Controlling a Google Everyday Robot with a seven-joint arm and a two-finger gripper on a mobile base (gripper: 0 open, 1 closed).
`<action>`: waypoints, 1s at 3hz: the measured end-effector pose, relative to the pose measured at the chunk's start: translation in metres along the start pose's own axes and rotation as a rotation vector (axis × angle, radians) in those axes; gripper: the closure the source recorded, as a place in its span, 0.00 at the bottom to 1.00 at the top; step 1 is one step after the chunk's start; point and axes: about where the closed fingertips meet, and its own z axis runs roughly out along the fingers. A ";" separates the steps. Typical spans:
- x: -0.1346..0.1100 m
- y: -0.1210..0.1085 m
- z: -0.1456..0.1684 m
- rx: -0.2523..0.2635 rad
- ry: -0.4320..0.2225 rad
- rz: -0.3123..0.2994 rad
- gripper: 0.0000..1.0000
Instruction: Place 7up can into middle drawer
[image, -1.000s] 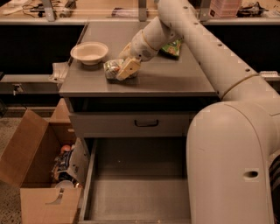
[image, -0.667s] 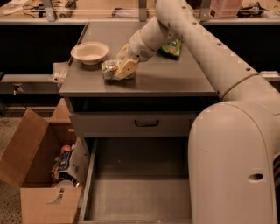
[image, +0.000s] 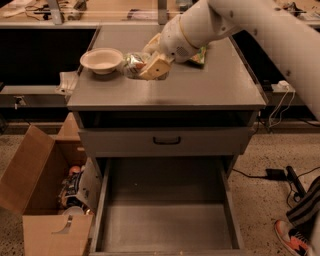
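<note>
The gripper (image: 146, 68) hangs over the left part of the grey cabinet top (image: 210, 87), its jaws clamped on the 7up can (image: 131, 62). The can lies on its side between them, just beside the cream bowl (image: 101, 59) (whether it touches the top, I cannot tell). A green snack bag (image: 200, 55) shows behind the arm. Below, the middle drawer (image: 165, 222) stands pulled out, under a closed drawer front (image: 125, 142). A cardboard box (image: 35, 200) sits on the speckled floor (image: 272, 200) to the left.

Cream bowl (image: 101, 60) far left on the cabinet top (image: 200, 90); green snack bag (image: 200, 56) right; open cardboard box (image: 35, 200) near left.
</note>
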 end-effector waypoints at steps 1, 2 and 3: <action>-0.004 0.045 -0.037 0.061 0.005 0.095 1.00; 0.025 0.070 -0.030 0.031 0.049 0.138 1.00; 0.021 0.068 -0.027 0.027 0.045 0.130 1.00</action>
